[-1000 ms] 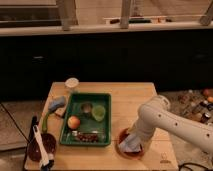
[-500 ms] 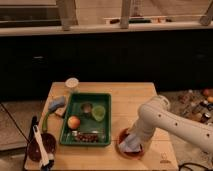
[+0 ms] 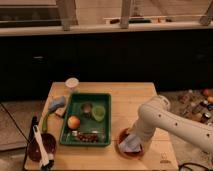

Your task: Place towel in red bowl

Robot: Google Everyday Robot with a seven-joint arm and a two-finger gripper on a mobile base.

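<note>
Here, at the lower right of the frame, a white robot arm (image 3: 172,120) reaches down over the red bowl (image 3: 129,149) near the front edge of a wooden table (image 3: 130,100). The gripper (image 3: 132,136) sits above the bowl, its jaws standing wide over the towel (image 3: 131,144), a pale blue-grey cloth lying in the bowl; whether they grip the cloth cannot be told. Left of the bowl, at centre frame, a green tray (image 3: 87,120) carries an orange fruit (image 3: 74,121) and a green cup (image 3: 98,112). A white cup (image 3: 72,84) stands at the tray's upper left corner. A bluish cloth (image 3: 56,104) lies further left, and a dark maroon bowl (image 3: 39,146) occupies the lower left corner.
</note>
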